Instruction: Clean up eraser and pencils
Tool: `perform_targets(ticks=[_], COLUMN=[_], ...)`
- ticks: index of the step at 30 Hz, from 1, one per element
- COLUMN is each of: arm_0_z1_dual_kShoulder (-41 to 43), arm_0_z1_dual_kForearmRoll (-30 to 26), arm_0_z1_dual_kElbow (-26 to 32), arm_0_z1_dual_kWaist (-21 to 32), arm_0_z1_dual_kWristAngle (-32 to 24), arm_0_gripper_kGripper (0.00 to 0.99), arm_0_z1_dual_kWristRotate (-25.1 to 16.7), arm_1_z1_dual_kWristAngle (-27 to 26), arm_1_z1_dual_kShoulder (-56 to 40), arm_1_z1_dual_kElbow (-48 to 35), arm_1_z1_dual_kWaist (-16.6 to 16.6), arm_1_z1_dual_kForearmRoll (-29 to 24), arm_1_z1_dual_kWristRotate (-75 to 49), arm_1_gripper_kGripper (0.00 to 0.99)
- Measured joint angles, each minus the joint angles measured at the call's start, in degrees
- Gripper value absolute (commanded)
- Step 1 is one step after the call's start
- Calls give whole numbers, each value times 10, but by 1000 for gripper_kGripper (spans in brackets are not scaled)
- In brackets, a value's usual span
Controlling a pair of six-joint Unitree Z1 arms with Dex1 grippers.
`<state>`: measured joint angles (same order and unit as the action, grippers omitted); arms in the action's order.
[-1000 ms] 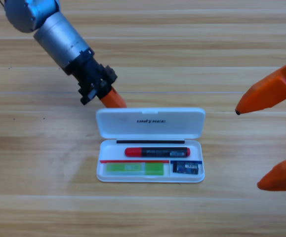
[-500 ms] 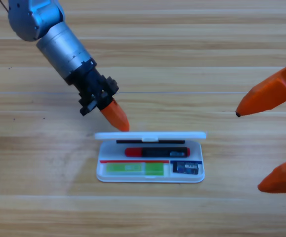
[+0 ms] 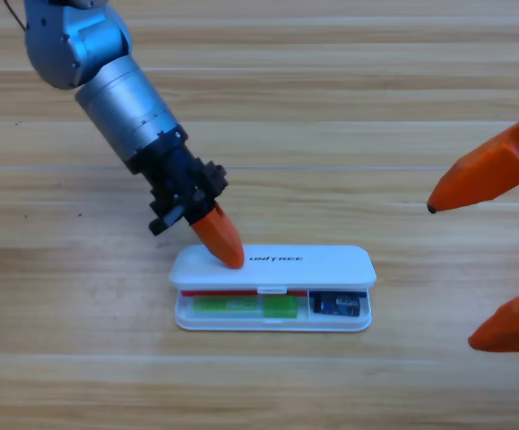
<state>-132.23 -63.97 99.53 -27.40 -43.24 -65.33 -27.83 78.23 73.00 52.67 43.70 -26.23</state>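
Lid (image 3: pixel 313 262) now half-lowered over pencils and eraser (image 3: pixel 338 305) — pushed by left gripper (image 3: pixel 221 242), jaws together; right gripper (image 3: pixel 492 255) parked wide — still half open.

Left gripper (image 3: pixel 220 240) reaches mid-frame; right gripper (image 3: pixel 501 255) waits spread.

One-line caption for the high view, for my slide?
Left gripper presses the case lid down over green pencil and eraser; right gripper waits open at right edge.

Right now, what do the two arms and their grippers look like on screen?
The left arm is a grey metallic cylinder with a bluish joint, a black wrist block and the tapered orange left gripper. Of the right gripper, only two pointed orange jaws show; the upper is dark-tipped.
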Motion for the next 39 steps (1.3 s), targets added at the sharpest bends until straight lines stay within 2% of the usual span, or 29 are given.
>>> perform_targets(ticks=[22,39], arm_0_z1_dual_kShoulder=[43,102], arm_0_z1_dual_kForearmRoll=[101,218], arm_0_z1_dual_kElbow=[-92,-184], arm_0_z1_dual_kWaist=[-28,-39], arm_0_z1_dual_kWristAngle=[60,122], arm_0_gripper_kGripper=[0,0], arm_0_z1_dual_kWristRotate=[20,76], arm_1_z1_dual_kWristAngle=[0,0], arm_1_z1_dual_kShoulder=[0,0], arm_1_z1_dual_kElbow=[0,0], arm_1_z1_dual_kWaist=[0,0], arm_1_z1_dual_kForearmRoll=[0,0], arm_1_z1_dual_kWristRotate=[0,0], arm_1_gripper_kGripper=[930,930])
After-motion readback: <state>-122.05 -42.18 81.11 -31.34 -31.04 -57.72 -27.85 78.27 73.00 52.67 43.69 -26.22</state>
